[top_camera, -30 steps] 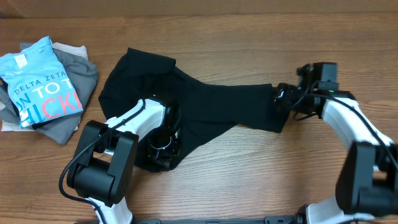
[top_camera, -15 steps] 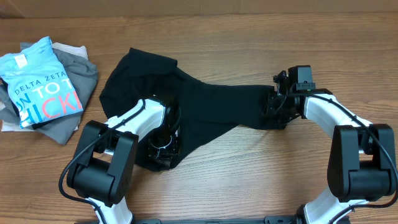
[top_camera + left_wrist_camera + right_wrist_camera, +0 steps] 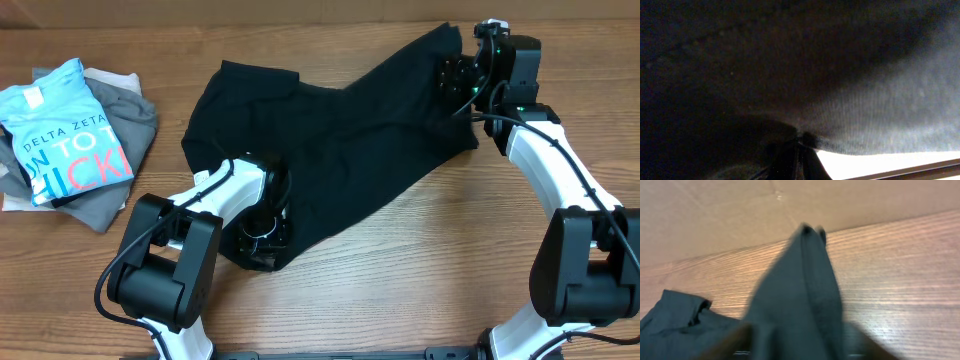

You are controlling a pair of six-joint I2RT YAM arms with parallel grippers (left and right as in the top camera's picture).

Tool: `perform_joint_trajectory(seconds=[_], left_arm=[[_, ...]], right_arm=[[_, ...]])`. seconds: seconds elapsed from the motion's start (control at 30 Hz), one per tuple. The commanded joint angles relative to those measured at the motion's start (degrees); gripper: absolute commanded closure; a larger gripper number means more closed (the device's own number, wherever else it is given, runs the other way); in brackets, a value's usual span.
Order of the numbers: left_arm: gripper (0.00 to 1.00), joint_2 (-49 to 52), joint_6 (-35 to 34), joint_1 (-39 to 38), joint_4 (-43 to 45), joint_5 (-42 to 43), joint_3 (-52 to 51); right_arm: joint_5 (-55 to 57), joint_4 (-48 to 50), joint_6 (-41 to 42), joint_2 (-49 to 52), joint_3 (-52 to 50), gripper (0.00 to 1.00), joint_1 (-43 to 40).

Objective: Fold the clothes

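Observation:
The black garment (image 3: pixel 340 150) lies spread across the middle of the wooden table. My right gripper (image 3: pixel 455 75) is half open around its right end, which is lifted near the table's far edge; in the right wrist view the cloth (image 3: pixel 800 295) hangs up between the fingers. My left gripper (image 3: pixel 262 225) is at the garment's near-left corner, shut on the black fabric; the left wrist view is almost filled by dark cloth (image 3: pixel 790 65) bunched at the closed fingertips (image 3: pixel 799 150).
A pile of folded clothes lies at the far left: a light blue tee with lettering (image 3: pixel 62 130) on top of grey garments (image 3: pixel 125 115). Bare wood (image 3: pixel 430 260) shows in front of the garment.
My right gripper has swung from the table's right side up toward the far edge, carrying the garment's right end and spreading the cloth. The left arm has stayed put.

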Motion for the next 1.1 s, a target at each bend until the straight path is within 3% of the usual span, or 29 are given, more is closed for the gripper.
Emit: perform_joint_trajectory(seconds=[0.0, 0.03, 0.3, 0.43, 0.53, 0.73, 0.93, 1.07], left_arm=[[0.96, 0.2, -1.0, -0.1, 1.9, -2.3, -0.3], [0.96, 0.2, -1.0, -0.1, 1.9, -2.3, -0.3], [0.96, 0.2, -1.0, -0.1, 2.3, -2.3, -0.3], [0.96, 0.2, -1.0, -0.1, 2.8, -2.3, -0.3], [0.96, 0.2, -1.0, -0.1, 3.0, -2.3, -0.3], [0.96, 0.2, -1.0, -0.1, 3.0, -2.2, -0.3], [0.96, 0.2, -1.0, -0.1, 3.0, -2.3, -0.3], [0.96, 0.2, -1.0, -0.1, 3.0, -2.3, -0.3]], right_arm=[[5.1, -4.1, 1.2, -1.2, 0.6, 0.08, -0.5], [6.4, -6.2, 1.2, -1.2, 0.6, 0.00, -0.7], [20.1, -24.7, 3.2, -1.2, 0.6, 0.00, -3.8], [18.3, -32.7, 3.1, -1.2, 0.3, 0.00, -4.3], [15.1, -32.5, 0.6, -1.2, -1.1, 0.00, -4.3], [12.3, -30.6, -2.5, 0.0, -5.0, 0.21, -4.2], [4.9, -25.9, -4.1, 1.5, -8.5, 0.31, -4.2], [4.4, -24.8, -4.0, 1.5, -8.6, 0.56, -4.2]])
